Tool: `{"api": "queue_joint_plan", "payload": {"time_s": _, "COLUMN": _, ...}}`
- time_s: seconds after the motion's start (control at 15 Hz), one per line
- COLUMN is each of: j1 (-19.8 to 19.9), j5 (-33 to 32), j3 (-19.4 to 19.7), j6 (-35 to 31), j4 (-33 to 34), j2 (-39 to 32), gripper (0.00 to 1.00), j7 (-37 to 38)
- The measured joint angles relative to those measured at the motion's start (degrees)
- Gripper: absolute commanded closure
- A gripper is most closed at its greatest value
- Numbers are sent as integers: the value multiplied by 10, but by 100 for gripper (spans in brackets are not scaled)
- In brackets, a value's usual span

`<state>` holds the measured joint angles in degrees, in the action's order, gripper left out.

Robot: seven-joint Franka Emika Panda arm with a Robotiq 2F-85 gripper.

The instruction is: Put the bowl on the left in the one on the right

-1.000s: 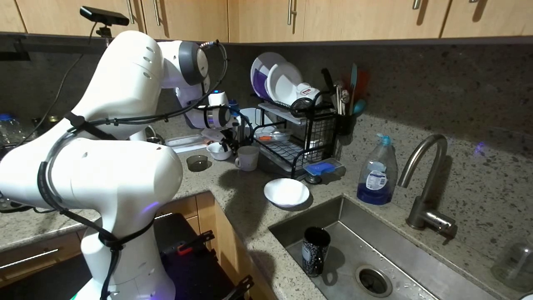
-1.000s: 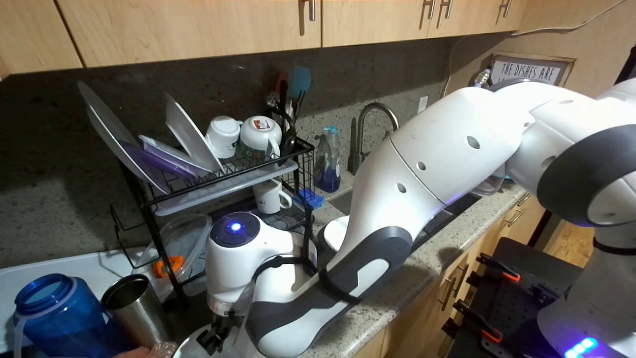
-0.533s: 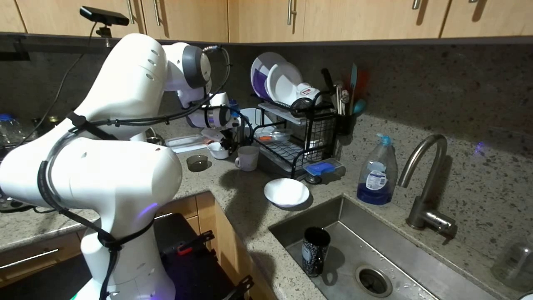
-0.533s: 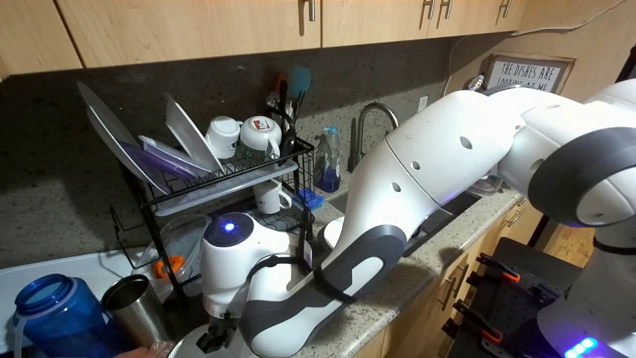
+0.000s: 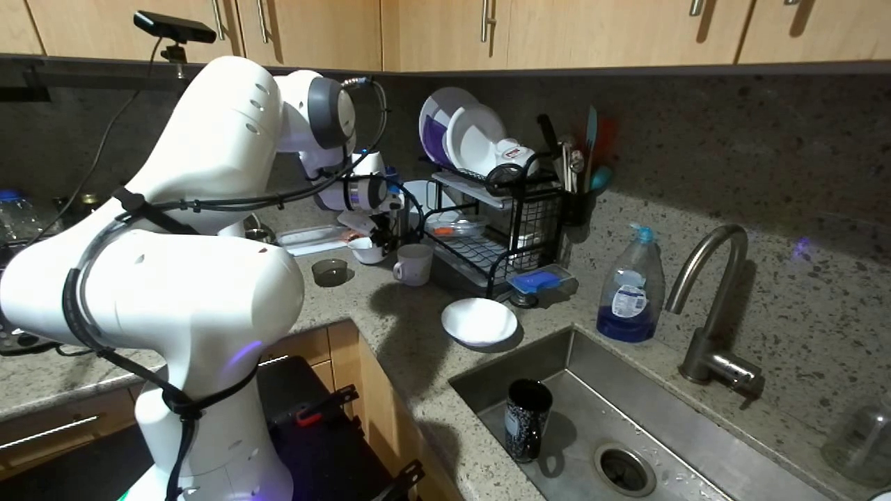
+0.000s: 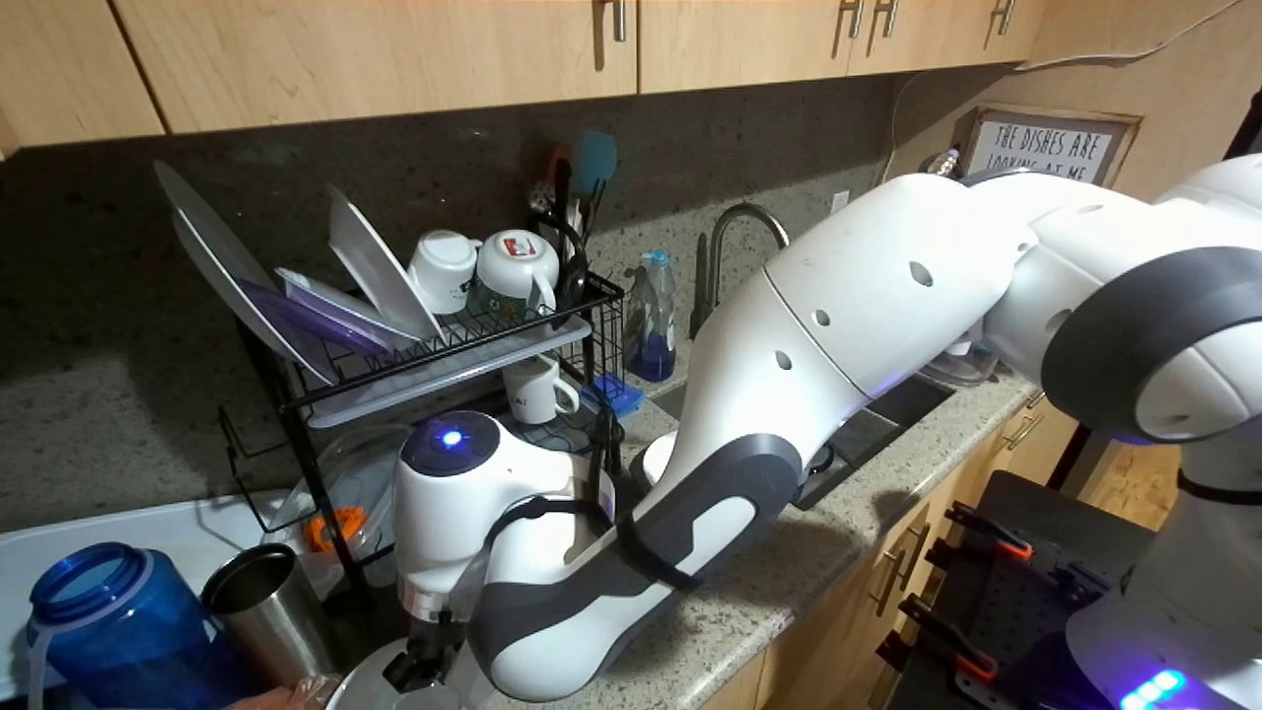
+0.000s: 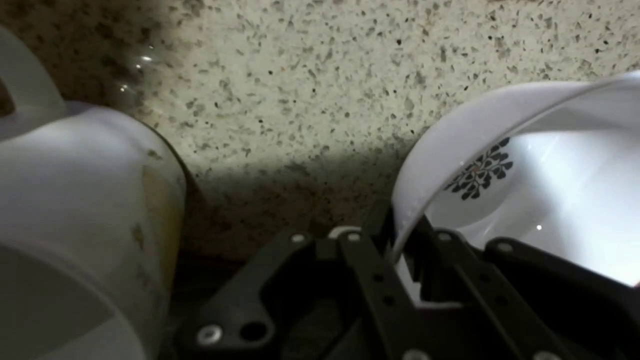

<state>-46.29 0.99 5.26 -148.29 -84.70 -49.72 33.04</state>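
Observation:
The bowl point(image 7: 575, 200), small, deep and white with a dark leaf pattern inside, stands on the counter at the far side of an exterior view point(image 5: 367, 251). My gripper point(image 7: 400, 231) is shut on its rim, one finger inside the wall and one outside. Only part of the bowl point(image 6: 367, 682) shows at the bottom edge of an exterior view, beneath the gripper point(image 6: 414, 669). The one on the right, a wide shallow white bowl point(image 5: 479, 321), rests on the counter beside the sink, apart from the gripper. The arm partly covers this wide bowl point(image 6: 659, 456) in an exterior view.
A whitish mug point(image 7: 85, 200) stands close beside the gripper, near the black dish rack point(image 5: 515, 229). A small dark dish point(image 5: 330, 272) sits near the bowl. The sink point(image 5: 578, 417) holds a black mug point(image 5: 527, 421). A steel tumbler point(image 6: 271, 611) and blue bottle point(image 6: 128, 631) stand nearby.
The jaws have come together on the small bowl's rim. The arm has shifted slightly, and the small bowl has moved a little with it. The wide bowl stays put.

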Motion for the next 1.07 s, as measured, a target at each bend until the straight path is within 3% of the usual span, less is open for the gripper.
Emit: {"api": "queue_joint_plan", "payload": {"time_s": 1.07, "j1": 32, "j5": 0, "j3": -40, "j6": 0, "j4": -14, "j2": 28, "gripper": 94, "j7": -20}}
